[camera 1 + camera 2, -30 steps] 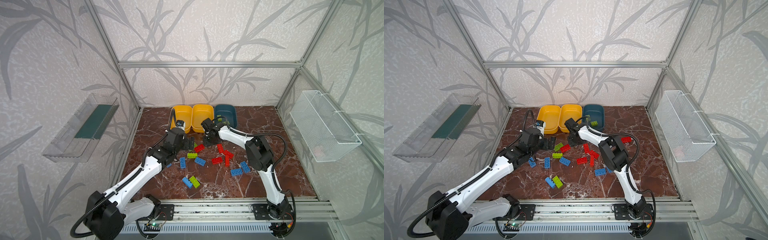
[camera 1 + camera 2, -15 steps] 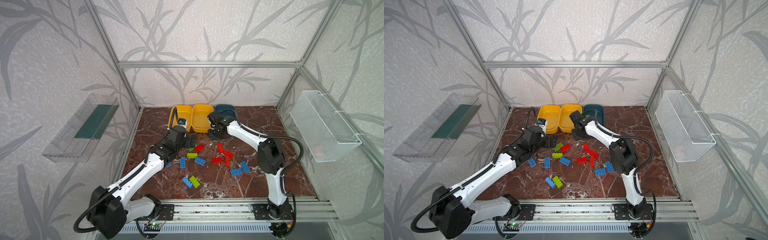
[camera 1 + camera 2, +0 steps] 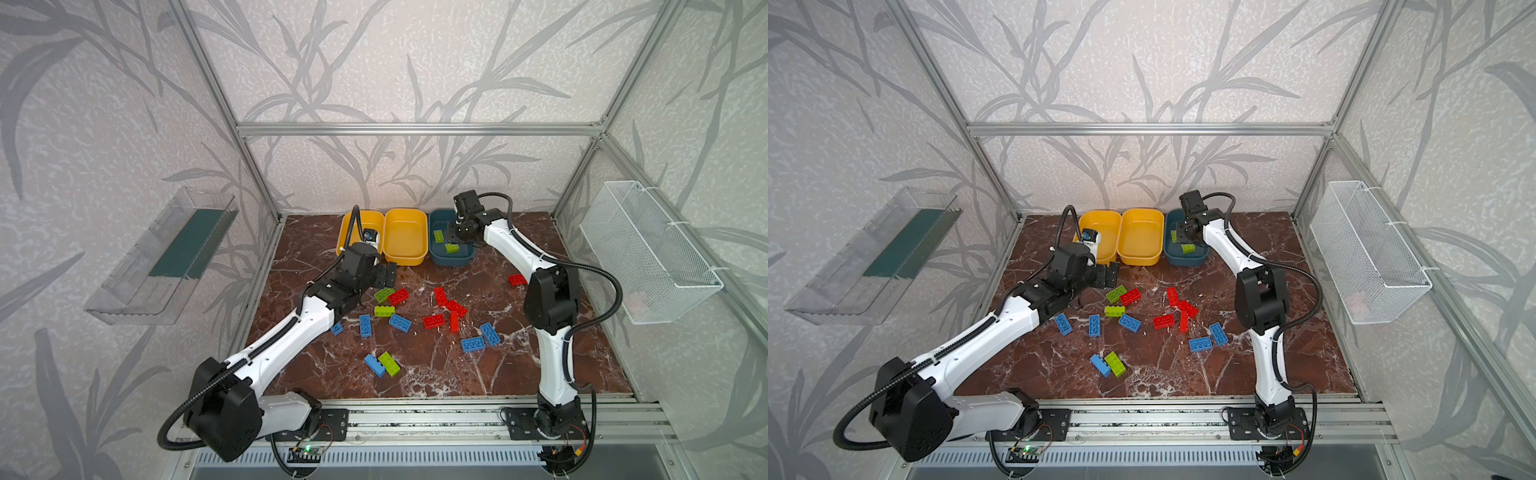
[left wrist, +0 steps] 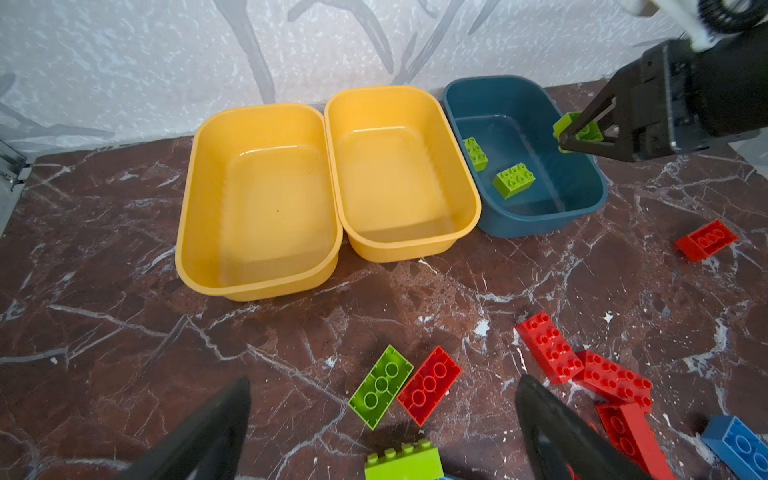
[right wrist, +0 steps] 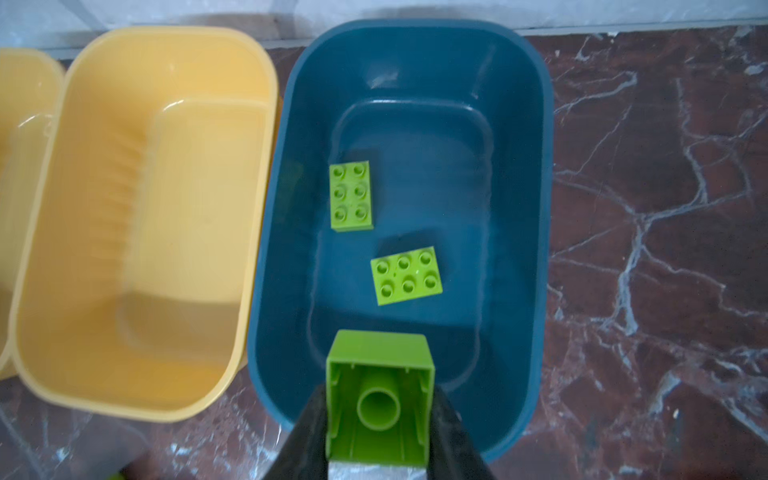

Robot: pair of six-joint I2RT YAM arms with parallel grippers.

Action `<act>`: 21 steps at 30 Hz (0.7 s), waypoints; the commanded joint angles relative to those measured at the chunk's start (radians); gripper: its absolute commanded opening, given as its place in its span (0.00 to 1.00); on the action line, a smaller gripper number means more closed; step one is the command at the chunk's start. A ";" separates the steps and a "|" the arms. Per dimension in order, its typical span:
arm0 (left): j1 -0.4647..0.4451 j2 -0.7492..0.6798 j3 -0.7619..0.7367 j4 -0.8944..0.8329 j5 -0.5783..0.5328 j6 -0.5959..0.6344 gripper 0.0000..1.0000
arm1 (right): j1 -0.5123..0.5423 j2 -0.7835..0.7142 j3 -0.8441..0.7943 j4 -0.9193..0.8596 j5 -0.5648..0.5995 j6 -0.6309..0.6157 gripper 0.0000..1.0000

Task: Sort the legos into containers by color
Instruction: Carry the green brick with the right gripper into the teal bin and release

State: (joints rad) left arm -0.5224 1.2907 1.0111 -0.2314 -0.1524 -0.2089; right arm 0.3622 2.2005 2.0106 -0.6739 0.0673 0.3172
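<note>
Right wrist view shows the right gripper (image 5: 379, 401) pinching a held green brick (image 5: 376, 349) by its long sides, hollow underside toward the camera, poised just over the near rim of the dark teal tub (image 5: 538, 174). On that tub's floor lie a first green brick (image 5: 351, 195) and a second green brick (image 5: 406, 275), both studs up and apart from each other. The left wrist view shows the left yellow tub (image 4: 257, 286) and the middle yellow tub (image 4: 399, 251) with nothing in them, the three tubs standing in a row against the back wall. In that view the left gripper (image 4: 384, 380) hangs with its jaws spread wide and holding nothing, high over a green and a red brick that lie side by side. In a top view I count three loose green bricks (image 3: 384, 310), six red bricks (image 3: 434, 321) and six blue bricks (image 3: 400, 323) scattered over the table (image 3: 436, 374), one red well off to the right. By my reading the sort is early: green has a home and is about half dealt with once this brick is let go, while red and blue are untouched and no yellow tub has been given a colour yet
</note>
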 commanded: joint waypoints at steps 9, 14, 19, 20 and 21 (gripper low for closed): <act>0.006 0.071 0.107 -0.038 -0.038 0.031 0.99 | -0.035 0.317 0.446 -0.145 -0.026 -0.002 0.38; 0.007 0.081 0.125 -0.060 -0.045 0.032 0.99 | -0.037 0.417 0.615 -0.236 -0.030 -0.003 0.61; 0.008 0.063 0.111 -0.071 -0.042 0.032 0.99 | -0.037 0.376 0.590 -0.243 -0.056 -0.002 0.72; 0.010 0.055 0.104 -0.072 -0.038 0.032 0.99 | -0.037 0.356 0.576 -0.251 -0.062 0.002 0.72; 0.009 0.048 0.096 -0.071 -0.035 0.028 0.99 | -0.034 0.338 0.563 -0.259 -0.066 0.005 0.72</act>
State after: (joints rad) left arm -0.5205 1.3655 1.1065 -0.2798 -0.1818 -0.1932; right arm 0.3317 2.6061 2.5866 -0.8742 0.0254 0.3202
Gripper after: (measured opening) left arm 0.987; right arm 0.721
